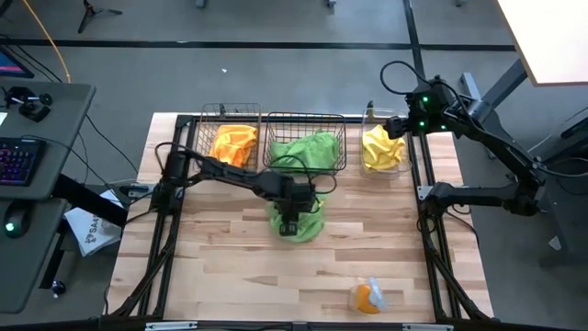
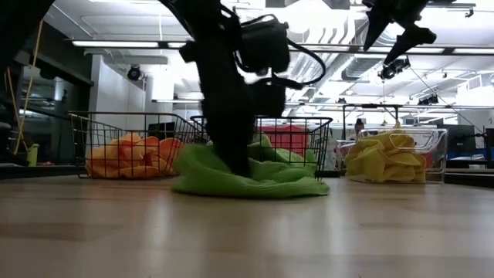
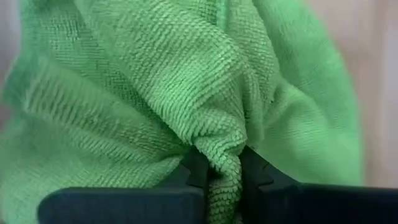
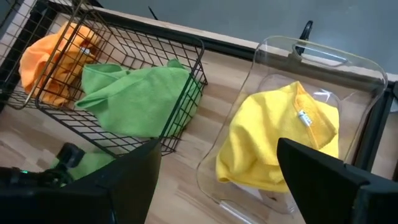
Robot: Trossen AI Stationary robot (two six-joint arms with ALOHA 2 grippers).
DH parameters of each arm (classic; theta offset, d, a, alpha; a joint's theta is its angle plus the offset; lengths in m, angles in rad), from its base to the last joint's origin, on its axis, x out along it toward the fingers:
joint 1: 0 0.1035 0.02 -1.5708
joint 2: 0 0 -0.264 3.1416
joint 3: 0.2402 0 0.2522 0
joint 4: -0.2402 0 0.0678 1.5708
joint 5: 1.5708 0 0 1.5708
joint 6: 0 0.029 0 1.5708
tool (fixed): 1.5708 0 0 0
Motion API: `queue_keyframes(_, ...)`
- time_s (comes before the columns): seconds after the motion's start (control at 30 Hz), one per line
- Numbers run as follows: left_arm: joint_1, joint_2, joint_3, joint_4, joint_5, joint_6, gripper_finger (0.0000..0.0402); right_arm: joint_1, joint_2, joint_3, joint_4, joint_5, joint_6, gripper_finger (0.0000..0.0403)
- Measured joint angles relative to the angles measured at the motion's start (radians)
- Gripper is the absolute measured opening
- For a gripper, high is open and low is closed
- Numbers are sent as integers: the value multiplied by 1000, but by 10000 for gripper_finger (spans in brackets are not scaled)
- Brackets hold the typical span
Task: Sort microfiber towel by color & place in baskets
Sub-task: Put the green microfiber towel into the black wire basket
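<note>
A green microfiber towel [image 1: 308,225] lies crumpled on the table in front of the wider wire basket [image 1: 342,138], which holds more green towels [image 4: 140,99]. My left gripper [image 1: 290,223] stands over it, pointing down and shut on it. The narrow wire basket [image 1: 209,115] holds orange towels [image 1: 232,144]. The clear bin [image 4: 267,56] holds yellow towels [image 1: 379,149]. My right gripper [image 4: 217,149] hovers open above the clear bin, touching nothing. An orange and light-blue object [image 1: 367,295] lies near the table's near edge. My left gripper pinches a raised fold [image 3: 222,158] of the green towel between its two fingers [image 3: 196,169], coming from above and pointing down. The fold bunches up between them, several layers thick. The rest of the towel [image 2: 255,181] spreads slack on the table around the fingers.
The three containers stand in a row along the table's far edge. Black frame rails [image 1: 430,248] run along the table's left and right sides. Bare wood lies between the green towel and the near edge. A desk with a keyboard [image 1: 18,161] stands off the table's left side.
</note>
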Motion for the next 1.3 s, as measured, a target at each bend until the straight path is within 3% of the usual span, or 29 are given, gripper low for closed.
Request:
queue_keyframes(0.2,14,-297,4,106,10,56,7,0,-1,0,47,0,-19,316)
queue_keyframes(0.37,85,-519,3,354,-174,150,4,0,-2,0,96,0,-23,316)
queue_keyframes(0.47,187,-577,8,493,-248,234,3,0,-2,0,131,0,-22,316)
queue_keyframes(0.6,337,-542,4,542,-210,224,2,0,-2,0,172,0,-20,316)
queue_keyframes(0.73,413,-460,4,457,-142,165,1,0,-2,0,174,-1,8,316)
queue_keyframes(0.9,398,-319,0,376,-67,153,1,0,-2,0,174,5,32,316)
queue_keyframes(1.07,382,-204,-8,392,-119,181,5,0,-2,0,174,27,62,316)
queue_keyframes(1.3,374,-206,-8,380,-165,147,73,0,-2,0,173,29,77,316)
